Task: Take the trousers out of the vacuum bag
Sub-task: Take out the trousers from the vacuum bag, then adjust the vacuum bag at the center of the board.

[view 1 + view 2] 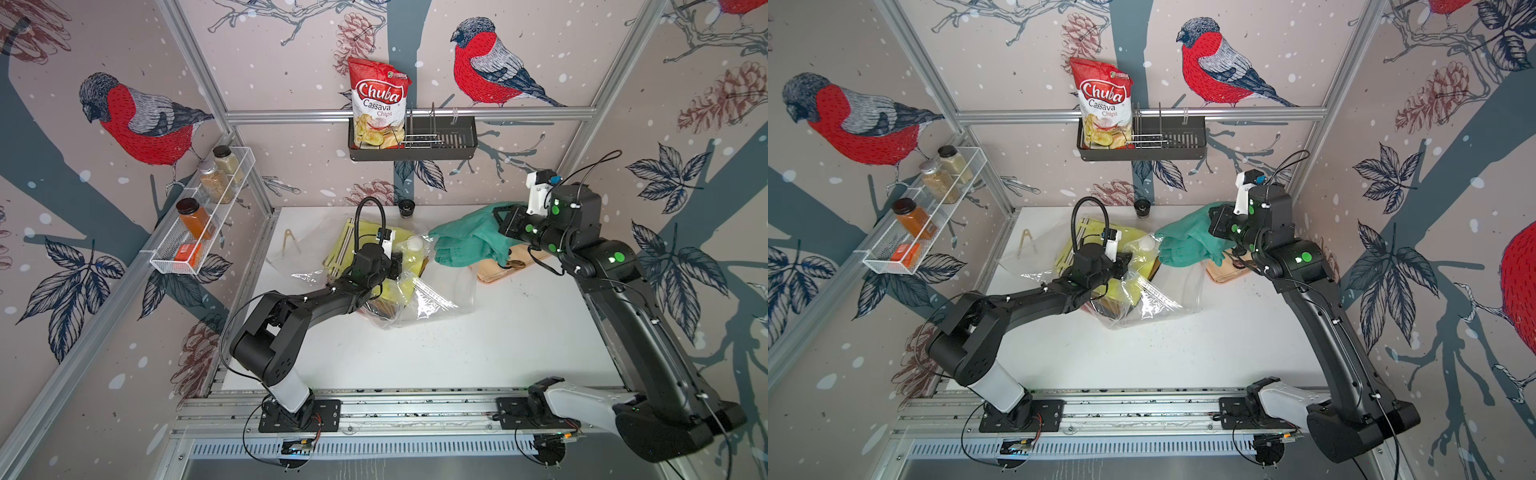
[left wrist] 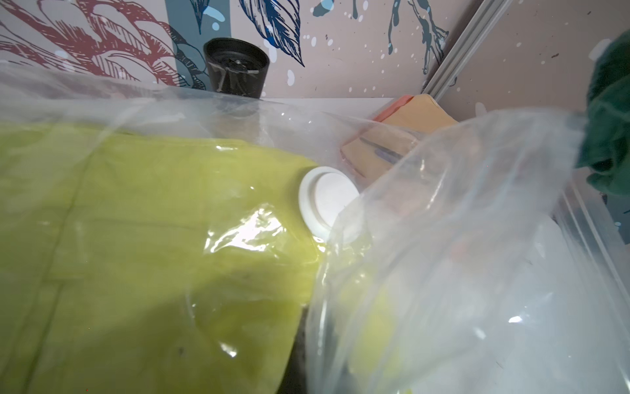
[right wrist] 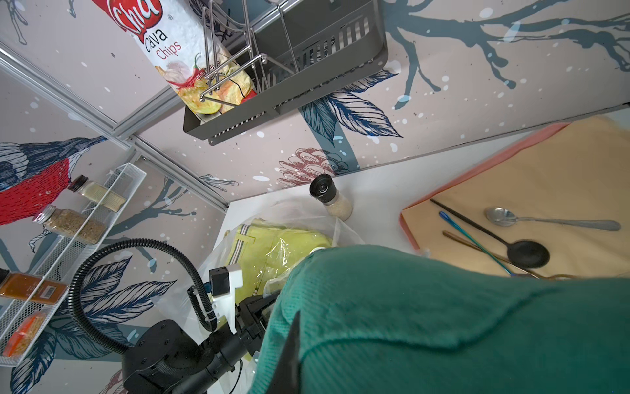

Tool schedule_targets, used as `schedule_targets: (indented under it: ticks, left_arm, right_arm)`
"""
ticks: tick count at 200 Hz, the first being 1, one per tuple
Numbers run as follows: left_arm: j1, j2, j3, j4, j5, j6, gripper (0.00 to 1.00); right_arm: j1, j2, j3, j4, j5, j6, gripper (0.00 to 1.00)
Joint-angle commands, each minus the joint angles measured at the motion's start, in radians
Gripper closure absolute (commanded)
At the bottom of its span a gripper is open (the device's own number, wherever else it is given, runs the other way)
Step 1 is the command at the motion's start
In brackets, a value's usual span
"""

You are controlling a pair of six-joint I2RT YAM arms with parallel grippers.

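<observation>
while the right hand clamps the teal trousers up above the table, out of the vacuum bag, the left hand looks closed on the bag's plastic. yellow trousers sit inside. danger: dangling teal fabric sweeping the spoons off the peach cloth.

trousers in vacuum bag, spoons on cloth to its right

My white table bears the vacuum bag toward eleven o'clock, wooden tongs at ten, a black-topped grinder at twelve by the wall, and a peach cloth at two.
</observation>
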Motion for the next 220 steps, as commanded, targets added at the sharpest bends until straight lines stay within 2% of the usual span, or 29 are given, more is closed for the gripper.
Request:
schedule_targets:
  ticks: [1,100,147,205,220]
  left_arm:
    - [0.039,-0.015,0.0,-0.001,-0.012,-0.014,1.0]
    - [0.188,-0.075,-0.002,-0.063,-0.034,-0.05,1.0]
    - [0.238,-0.17,0.031,-0.111,-0.088,-0.048,1.0]
    - [0.294,-0.211,0.123,-0.163,-0.076,-0.043,1.0]
    - [0.311,-0.21,0.182,-0.179,-0.066,-0.049,1.0]
  right_arm:
    - [-0.021,0.0,0.031,0.041,0.014,-0.028,1.0]
    - [-0.081,0.007,0.1,-0.02,0.003,-0.053,1.0]
    - [-0.105,-0.053,-0.073,0.025,0.003,-0.028,1.0]
    - [-0.115,-0.113,-0.28,0.046,-0.032,-0.002,1.0]
    - [-0.115,-0.119,-0.31,0.059,-0.047,0.005,1.0]
